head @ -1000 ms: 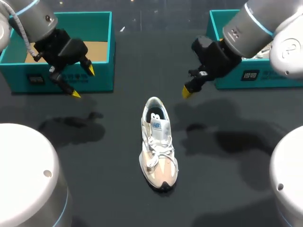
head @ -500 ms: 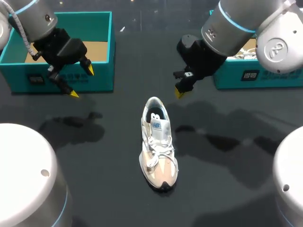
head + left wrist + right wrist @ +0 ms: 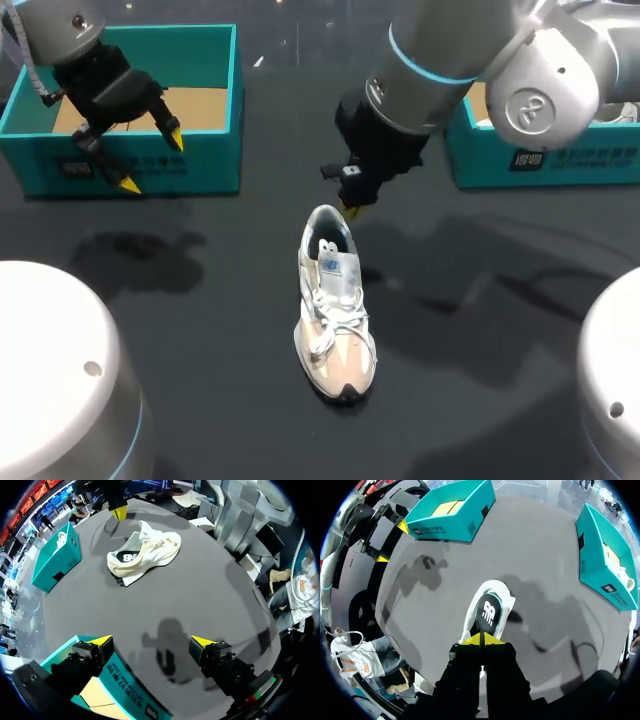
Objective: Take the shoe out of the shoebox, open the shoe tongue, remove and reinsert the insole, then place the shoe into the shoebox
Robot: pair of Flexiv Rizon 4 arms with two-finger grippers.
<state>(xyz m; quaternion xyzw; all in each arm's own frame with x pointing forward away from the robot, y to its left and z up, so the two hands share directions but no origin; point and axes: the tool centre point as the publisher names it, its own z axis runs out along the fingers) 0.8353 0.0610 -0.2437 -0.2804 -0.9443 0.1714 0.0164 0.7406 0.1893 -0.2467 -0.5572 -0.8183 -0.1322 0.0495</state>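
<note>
A cream and white shoe (image 3: 335,310) lies on the dark table with its toe toward the near edge. It also shows in the left wrist view (image 3: 145,552) and the right wrist view (image 3: 487,611), where its dark insole is visible. My right gripper (image 3: 348,208) is shut and empty, with its tips just above the shoe's heel; the joined tips (image 3: 482,640) hang over the heel rim. My left gripper (image 3: 150,160) hovers open and empty over the front wall of the left teal shoebox (image 3: 215,150), far from the shoe. Its tips (image 3: 152,641) straddle that box's wall (image 3: 125,690).
A second teal shoebox (image 3: 560,160) stands at the back right, holding something white (image 3: 625,582). White round arm bases fill the near left (image 3: 60,370) and near right (image 3: 610,380) corners. Bare table surrounds the shoe.
My right arm has swung left from beside the right box until its shut tips are over the shoe's heel. My left gripper has shifted slightly back and left over its box.
</note>
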